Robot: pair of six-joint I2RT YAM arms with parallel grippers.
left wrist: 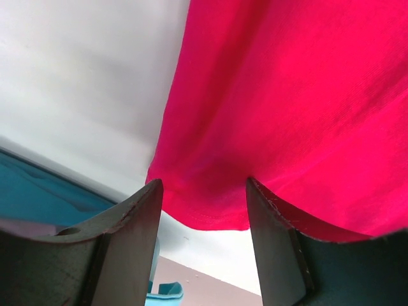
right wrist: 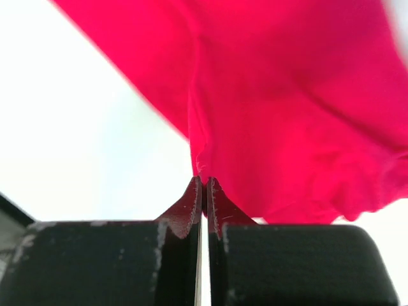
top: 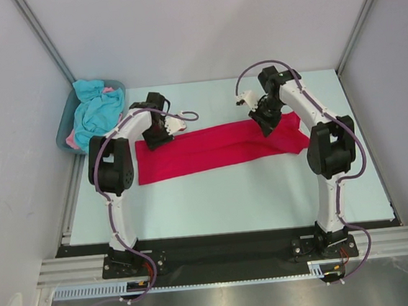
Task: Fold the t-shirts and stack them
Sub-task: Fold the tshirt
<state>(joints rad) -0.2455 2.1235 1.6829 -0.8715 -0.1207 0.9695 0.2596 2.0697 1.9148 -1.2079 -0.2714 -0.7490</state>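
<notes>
Right gripper (top: pixel 265 125), from above, sits over the right part of the red t-shirt (top: pixel 218 148), which is spread on the table (top: pixel 230 194). The left gripper (top: pixel 153 137) is at the shirt's left corner, and both grips are hidden here. Left wrist view: jaws apart, the shirt corner between them, ungripped. Right wrist view: jaws clamped on a cloth fold, the rest of the shirt cut off.

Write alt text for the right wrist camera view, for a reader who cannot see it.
The right end effector, its jaws shut, pinches a raised fold at the edge of the red t-shirt. From the pinch, the cloth spreads up and to the right over the pale table.
</notes>
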